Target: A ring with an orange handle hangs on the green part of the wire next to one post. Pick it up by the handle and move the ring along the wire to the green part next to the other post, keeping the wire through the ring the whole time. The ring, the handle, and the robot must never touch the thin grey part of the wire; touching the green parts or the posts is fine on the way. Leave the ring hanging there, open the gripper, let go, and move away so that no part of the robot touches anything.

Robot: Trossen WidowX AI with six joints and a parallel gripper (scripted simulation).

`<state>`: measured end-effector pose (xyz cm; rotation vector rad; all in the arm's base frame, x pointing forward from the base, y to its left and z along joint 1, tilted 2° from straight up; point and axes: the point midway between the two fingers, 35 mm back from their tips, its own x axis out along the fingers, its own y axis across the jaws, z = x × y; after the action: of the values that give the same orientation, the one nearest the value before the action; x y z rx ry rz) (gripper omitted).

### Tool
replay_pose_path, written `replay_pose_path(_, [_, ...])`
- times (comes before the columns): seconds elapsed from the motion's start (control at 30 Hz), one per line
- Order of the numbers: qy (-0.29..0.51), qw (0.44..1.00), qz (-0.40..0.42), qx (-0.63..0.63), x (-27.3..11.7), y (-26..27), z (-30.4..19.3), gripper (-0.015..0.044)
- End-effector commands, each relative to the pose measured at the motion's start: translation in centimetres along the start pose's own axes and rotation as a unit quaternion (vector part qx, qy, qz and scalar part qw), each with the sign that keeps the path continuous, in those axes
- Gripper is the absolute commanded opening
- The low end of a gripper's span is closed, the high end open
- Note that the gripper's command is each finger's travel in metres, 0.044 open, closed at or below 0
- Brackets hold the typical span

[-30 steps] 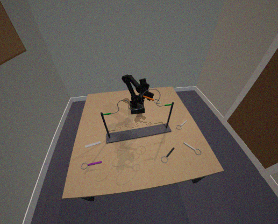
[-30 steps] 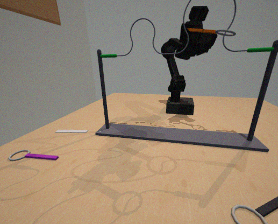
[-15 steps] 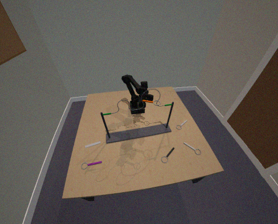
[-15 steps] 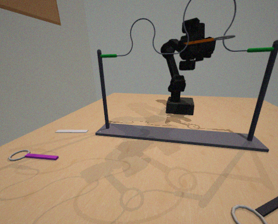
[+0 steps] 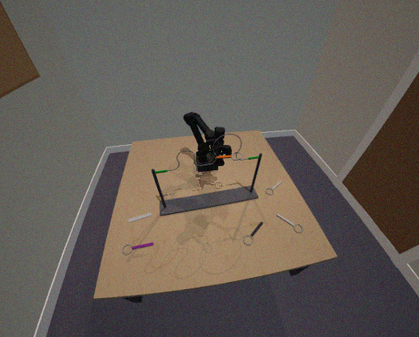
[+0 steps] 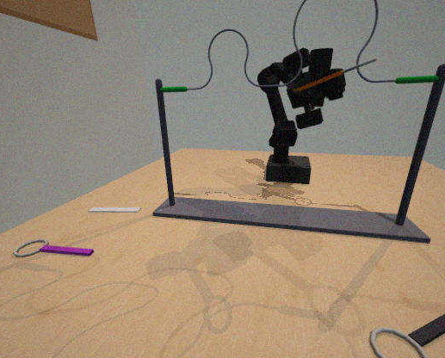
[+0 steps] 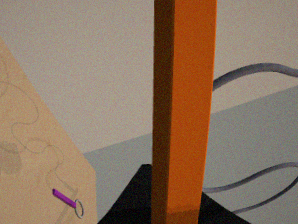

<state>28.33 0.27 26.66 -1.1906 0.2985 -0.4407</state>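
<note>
My gripper is shut on the orange handle, behind the wire's big loop. The handle's grey ring is seen nearly edge-on in the exterior view, where it crosses the lower right bend of the grey wire; the wire appears to pass through it. Whether they touch cannot be told. The ring is left of the right green part. The left green part is far away. The wrist view does not show the ring.
Two dark posts stand on a grey base. A purple-handled ring tool, a black-handled one, two white-handled ones and a white bar lie on the table.
</note>
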Motion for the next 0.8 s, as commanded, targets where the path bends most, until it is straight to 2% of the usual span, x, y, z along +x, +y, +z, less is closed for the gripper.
replay_pose_path(0.0, [-0.011,0.999,0.020,0.034,0.2,1.6,-0.1,-0.0150])
replay_pose_path(0.77, [0.019,0.956,0.128,0.263,-1.9,9.4,2.3,-0.0150])
